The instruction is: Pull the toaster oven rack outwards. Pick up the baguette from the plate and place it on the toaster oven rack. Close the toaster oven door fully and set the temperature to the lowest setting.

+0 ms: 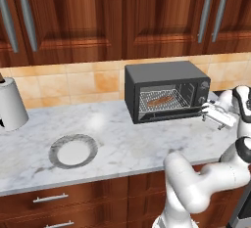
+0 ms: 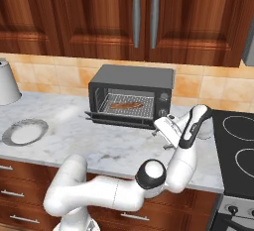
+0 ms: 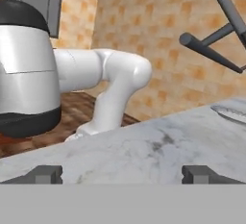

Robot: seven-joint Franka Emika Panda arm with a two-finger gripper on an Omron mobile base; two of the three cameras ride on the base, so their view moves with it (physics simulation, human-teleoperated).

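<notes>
The dark grey toaster oven (image 1: 164, 82) (image 2: 131, 84) stands at the back of the marble counter. Its door (image 1: 169, 116) (image 2: 119, 119) hangs down open. Inside, the reddish-brown baguette (image 1: 161, 100) (image 2: 125, 105) lies on the wire rack (image 1: 147, 105) (image 2: 111, 109). My gripper (image 1: 207, 114) (image 2: 158, 129) (image 3: 124, 174) hovers open and empty just off the door's right front corner, below the knob panel (image 1: 202, 92) (image 2: 163, 103). A dark bar, likely the door handle (image 3: 206, 50), crosses the upper right of the hand view. The round plate (image 1: 73, 151) (image 2: 25, 131) sits bare on the left.
A white cylinder (image 1: 10, 105) (image 2: 6, 82) stands at the far left by the tiled wall. Dark wood cabinets hang above the counter. A black stovetop (image 2: 235, 145) lies to the right of the oven. My own arm bends low in front of the counter edge.
</notes>
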